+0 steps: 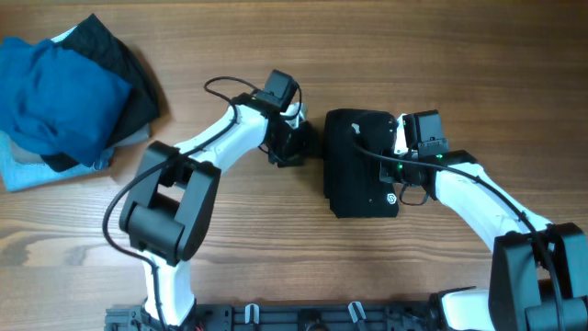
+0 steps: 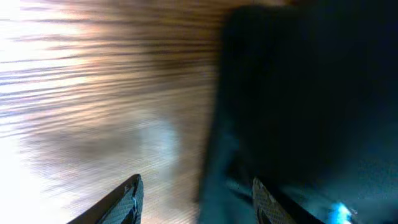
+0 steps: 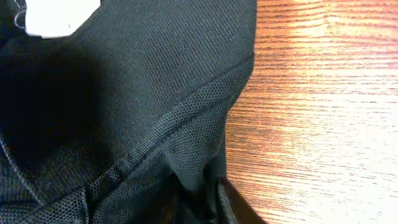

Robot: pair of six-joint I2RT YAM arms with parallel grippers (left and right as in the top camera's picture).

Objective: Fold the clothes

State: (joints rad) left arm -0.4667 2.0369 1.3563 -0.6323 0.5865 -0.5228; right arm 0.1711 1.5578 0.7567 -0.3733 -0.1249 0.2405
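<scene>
The black clothes (image 1: pixel 354 175) lie folded into a compact rectangle at the table's middle, with a small white logo (image 1: pixel 390 197) near the front right corner. My left gripper (image 1: pixel 292 147) is at the garment's left edge. In the left wrist view it (image 2: pixel 199 193) is open, with one finger over bare wood and the other over the black fabric (image 2: pixel 311 93). My right gripper (image 1: pixel 401 152) is at the garment's right edge. In the right wrist view it (image 3: pixel 199 199) is opening at a bunched fold of the black mesh fabric (image 3: pixel 124 93). A white label (image 3: pixel 56 15) shows at the top left.
A pile of other clothes sits at the far left: a bright blue garment (image 1: pixel 55 92) on top of a dark one (image 1: pixel 129 64), with a light blue cloth (image 1: pixel 28 170) beneath. Bare wooden tabletop (image 1: pixel 276 248) lies in front.
</scene>
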